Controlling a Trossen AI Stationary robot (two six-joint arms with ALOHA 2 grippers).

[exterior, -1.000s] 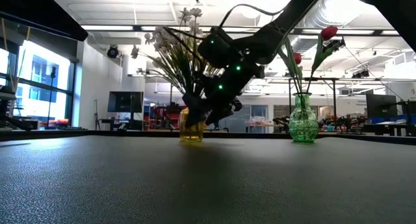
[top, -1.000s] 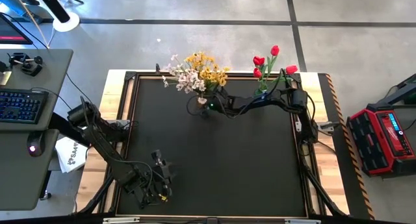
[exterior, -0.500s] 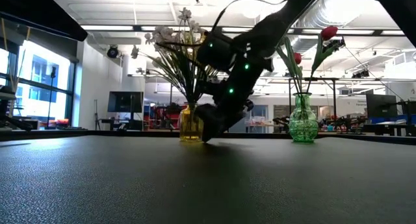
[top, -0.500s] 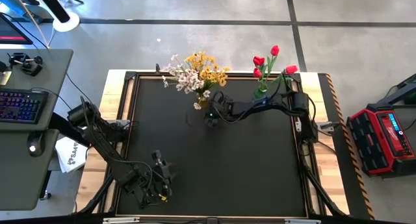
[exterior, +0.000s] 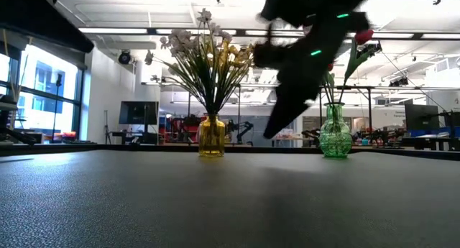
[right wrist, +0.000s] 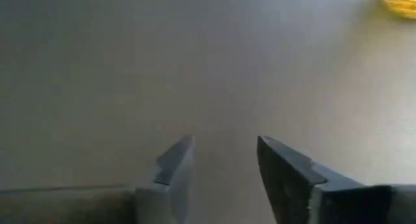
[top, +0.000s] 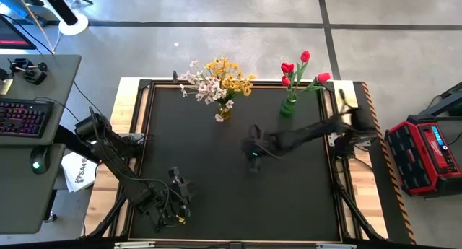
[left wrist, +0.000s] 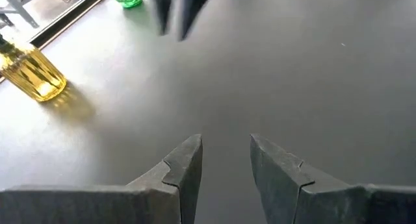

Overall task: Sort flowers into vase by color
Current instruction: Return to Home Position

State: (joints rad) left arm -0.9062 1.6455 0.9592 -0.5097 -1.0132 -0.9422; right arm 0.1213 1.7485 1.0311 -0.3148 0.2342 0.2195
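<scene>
- In the yellow vase (top: 226, 113), yellow and white flowers (top: 216, 79) stand upright, blooms up; red flowers (top: 299, 68) likewise in the green vase (top: 288, 107) beside it.
- You see the right gripper (right wrist: 224, 145), spread and empty, backed away from the yellow vase since a second ago.
- The left gripper (left wrist: 225, 141), also spread, waits well apart.

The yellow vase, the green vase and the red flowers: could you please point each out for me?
yellow vase (exterior: 211, 139), low view, on its ribbed glass body.
green vase (exterior: 336, 141), low view, on its round belly.
red flowers (top: 287, 68), high view, on one bud.
</scene>
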